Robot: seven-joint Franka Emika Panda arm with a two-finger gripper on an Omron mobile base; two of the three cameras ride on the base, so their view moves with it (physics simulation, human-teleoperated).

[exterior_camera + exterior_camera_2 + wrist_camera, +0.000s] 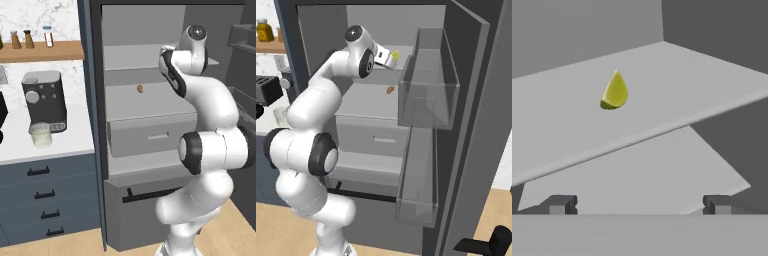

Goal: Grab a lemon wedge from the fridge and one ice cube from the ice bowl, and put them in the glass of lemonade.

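Hand view shows the jaws (639,204) at the bottom of the frame, standing wide apart with nothing between them. Beyond the fingertips (559,204) a pale grey shelf (712,95) crosses the frame on a slant, and the lemon wedge (615,91) lies on it, upper left of centre, well apart from the jaws. In the right base view the arm reaches into the open fridge (316,45) at the upper shelf, with the lemon wedge just beside the hand. One shelf lower, a small orange-brown oval item (140,89) lies alone. At the left of the left base view, the glass of lemonade (40,135) stands on the surface (70,142) before a coffee machine (45,100).
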